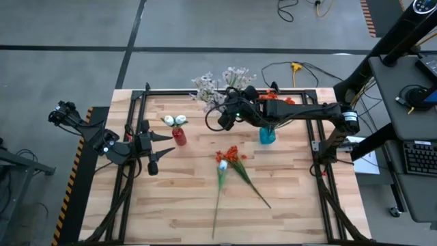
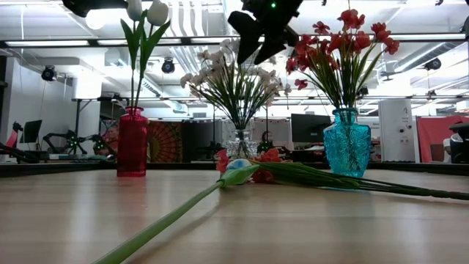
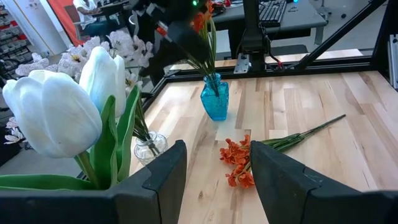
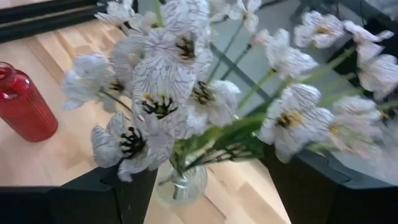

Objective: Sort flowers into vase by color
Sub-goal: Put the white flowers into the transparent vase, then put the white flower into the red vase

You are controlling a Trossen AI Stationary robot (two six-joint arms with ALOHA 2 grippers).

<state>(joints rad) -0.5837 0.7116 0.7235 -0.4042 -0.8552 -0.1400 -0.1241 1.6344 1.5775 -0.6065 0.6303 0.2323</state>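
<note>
My right gripper (image 1: 221, 123) is open above the clear glass vase (image 4: 181, 183), and the vase's pale pink-white sprays (image 4: 186, 93) stand between its fingers. It also shows high in the low view (image 2: 262, 33). A red vase (image 1: 179, 135) holds white tulips (image 1: 174, 120). A blue vase (image 1: 267, 134) holds orange-red blooms (image 2: 344, 40). A loose orange-red stem (image 1: 235, 158) and a white tulip stem (image 1: 222, 167) lie flat on the table. My left gripper (image 1: 164, 145) is open and empty just left of the red vase, and it also shows in the left wrist view (image 3: 214, 180).
A black frame (image 1: 136, 96) runs along the table's edges. Bare wood (image 1: 171, 205) lies toward the near edge. The three vases stand in a row across the far half. Cables (image 1: 293, 68) lie on the floor beyond the far edge.
</note>
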